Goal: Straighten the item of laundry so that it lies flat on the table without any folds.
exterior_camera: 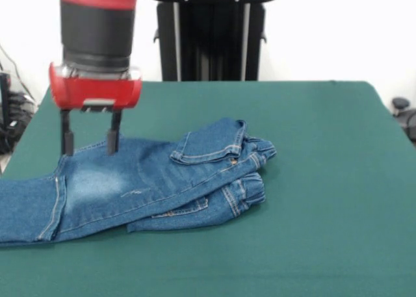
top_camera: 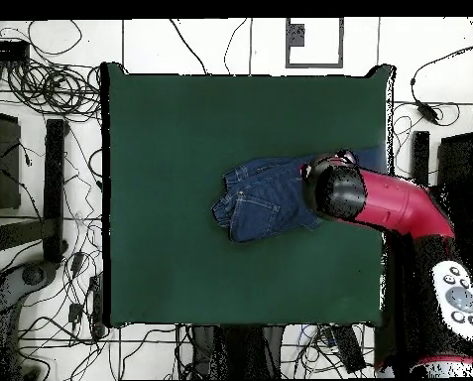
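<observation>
Jeans (exterior_camera: pixel 149 186) lie folded and bunched on the green surface (exterior_camera: pixel 325 180). Tool (exterior_camera: pixel 90 142) hangs with fingers spread, empty, at the jeans' far edge.

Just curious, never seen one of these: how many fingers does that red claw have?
2 show: both fingers hang from the gripper, spread apart above the jeans, near the legs' far edge. The overhead view hides them under the arm.

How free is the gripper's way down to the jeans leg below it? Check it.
Probably free. The gripper hangs open right over the far edge of the jeans, and nothing shows between its tips and the cloth. The table around it is bare felt.
</observation>
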`<state>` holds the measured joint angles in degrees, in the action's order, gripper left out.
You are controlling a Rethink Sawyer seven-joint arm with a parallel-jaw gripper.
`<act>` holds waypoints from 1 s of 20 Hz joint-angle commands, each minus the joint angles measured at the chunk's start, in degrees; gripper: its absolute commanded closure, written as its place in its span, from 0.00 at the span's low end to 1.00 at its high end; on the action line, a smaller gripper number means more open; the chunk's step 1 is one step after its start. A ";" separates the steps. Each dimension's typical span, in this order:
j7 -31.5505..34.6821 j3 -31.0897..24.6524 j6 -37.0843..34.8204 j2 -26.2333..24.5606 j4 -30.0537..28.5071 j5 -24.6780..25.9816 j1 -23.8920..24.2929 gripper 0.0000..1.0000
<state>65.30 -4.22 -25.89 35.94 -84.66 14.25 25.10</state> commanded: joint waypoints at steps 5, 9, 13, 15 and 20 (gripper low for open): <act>22.29 4.78 -8.12 3.91 -8.38 -9.69 -10.03 0.00; 20.97 4.95 -5.05 2.63 -9.51 -11.57 -10.16 0.00; 20.20 4.53 -1.87 0.68 -9.46 -11.90 -9.76 0.00; 19.61 3.94 -0.34 -0.18 -9.36 -11.78 -9.11 0.00; 18.14 2.95 0.98 -0.83 -9.53 -11.09 -7.74 0.00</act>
<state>69.94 0.36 -27.37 40.32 -86.02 4.30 17.35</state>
